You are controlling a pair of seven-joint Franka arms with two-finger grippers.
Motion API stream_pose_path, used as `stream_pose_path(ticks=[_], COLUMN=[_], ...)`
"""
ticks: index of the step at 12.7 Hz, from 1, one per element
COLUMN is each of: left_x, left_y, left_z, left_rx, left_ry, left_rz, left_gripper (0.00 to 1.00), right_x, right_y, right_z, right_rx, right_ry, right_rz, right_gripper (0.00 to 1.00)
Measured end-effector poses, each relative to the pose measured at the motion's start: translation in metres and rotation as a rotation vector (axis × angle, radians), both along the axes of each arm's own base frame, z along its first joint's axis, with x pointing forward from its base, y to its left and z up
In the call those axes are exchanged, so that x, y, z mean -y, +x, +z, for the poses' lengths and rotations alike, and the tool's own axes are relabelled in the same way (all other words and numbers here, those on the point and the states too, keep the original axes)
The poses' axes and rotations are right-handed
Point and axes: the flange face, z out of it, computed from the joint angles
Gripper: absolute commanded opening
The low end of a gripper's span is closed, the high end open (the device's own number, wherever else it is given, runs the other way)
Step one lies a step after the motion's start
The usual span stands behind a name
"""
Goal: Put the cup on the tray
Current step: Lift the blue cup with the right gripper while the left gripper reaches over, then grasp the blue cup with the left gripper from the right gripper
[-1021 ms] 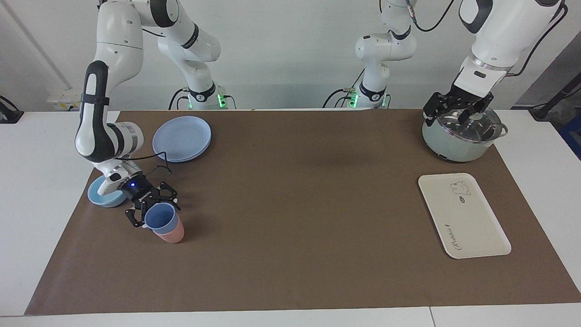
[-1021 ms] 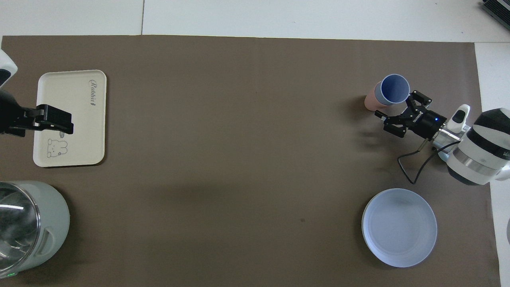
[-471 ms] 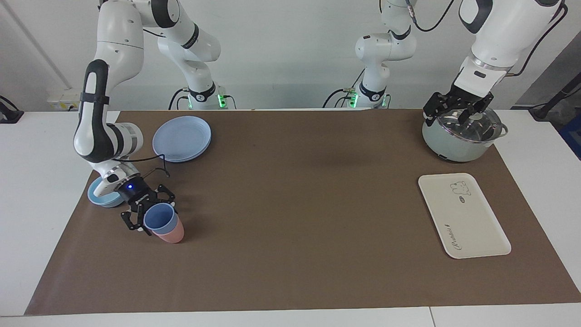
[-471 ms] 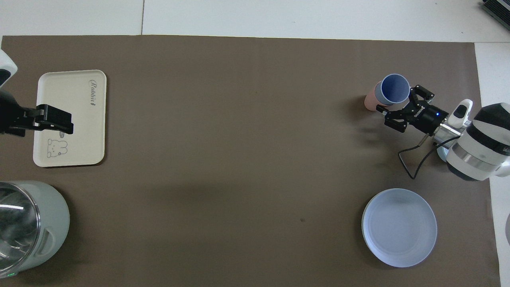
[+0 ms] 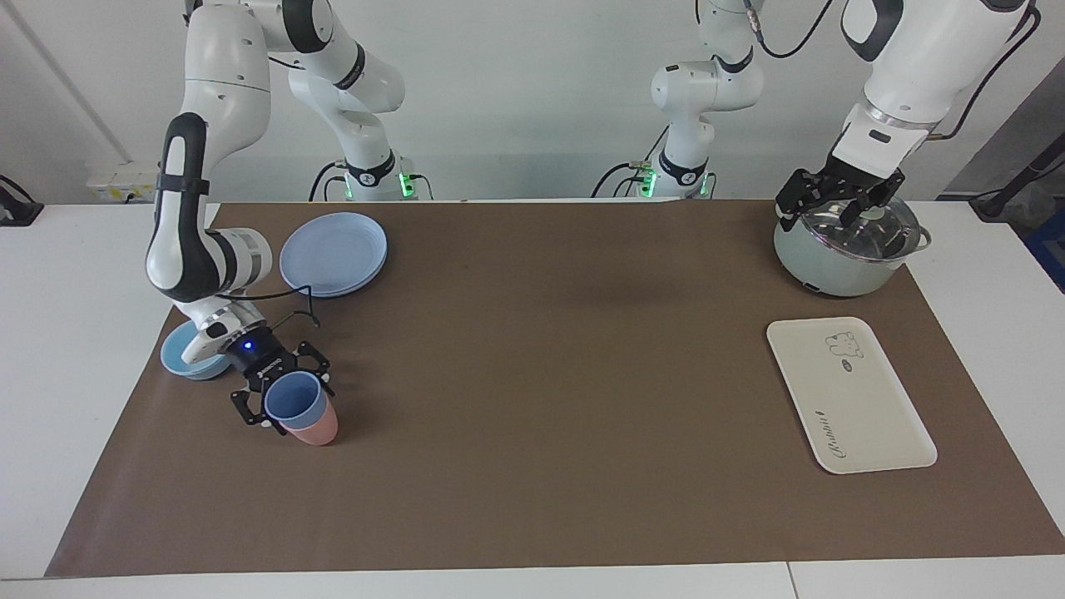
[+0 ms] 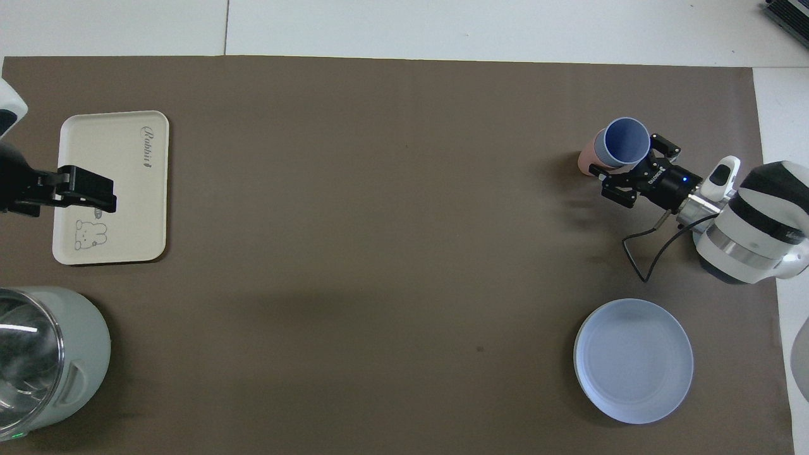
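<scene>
Since the earlier frames my right gripper [image 5: 281,398] has slid in around the cup [image 5: 294,399], though I cannot tell yet whether its fingers have actually bitten on the wall. That blue cup sits nested in the pink cup [image 5: 314,426], both leaning on the mat at the right arm's end of the table, just beside the light-blue bowl [image 5: 190,353] and farther from the robots than the blue plate [image 5: 334,253]. My left gripper [image 5: 837,193] waits with its fingers spread wide over the tray, holding nothing. At the left arm's end lies the tray [image 5: 849,394], bare and well apart from the cup. I judge this to be the grasp, step 1 of the job, with the carry and the set-down both still ahead. Next I need a firm pinch on the blue wall alone, then a lift that pulls it free of the pink 1; if the 2 cups stick, both will come up together
</scene>
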Motion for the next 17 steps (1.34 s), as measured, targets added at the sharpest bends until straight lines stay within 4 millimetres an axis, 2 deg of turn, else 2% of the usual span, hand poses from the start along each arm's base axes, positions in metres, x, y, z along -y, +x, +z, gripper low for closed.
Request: stream_pose_path(ticks=[5, 7, 10, 13, 14, 16, 17], left_x=[0.0, 0.0, 0.007, 0.034, 0.049, 0.101, 0.134], left_y=[0.0, 0.001, 0.004, 0.011, 0.014, 0.017, 0.014], left_z=[0.0, -0.001, -0.01, -0.018, -0.018, -0.017, -0.02], left_rx=[0.0, 0.005, 0.03, 0.096, 0.118, 0.168, 0.188], left_ry=[0.0, 0.0, -0.055, -0.304, -0.384, -0.539, -0.586], left_rz=[0.0, 0.0, 0.0, 0.074, 0.127, 0.233, 0.258], left_gripper=[1.0, 1.0, 1.0, 0.98, 0.98, 0.98, 0.9], right_x=[0.001, -0.001, -0.005, -0.004, -0.006, -0.018, -0.032], right_y=[0.008, 0.013, 0.016, 0.013, 0.011, 0.006, 0.004], right_z=[0.01, 0.03, 0.078, 0.126, 0.142, 0.17, 0.184], right_rx=[0.015, -0.016, -0.083, -0.151, -0.177, -0.226, -0.254], right_ry=[-0.008, -0.066, -0.142, -0.254, -0.29, -0.339, -0.374], right_rz=[0.001, 0.026, 0.069, 0.106, 0.11, 0.126, 0.135], right_gripper=[0.0, 0.0, 0.0, 0.0, 0.0, 0.0, 0.0])
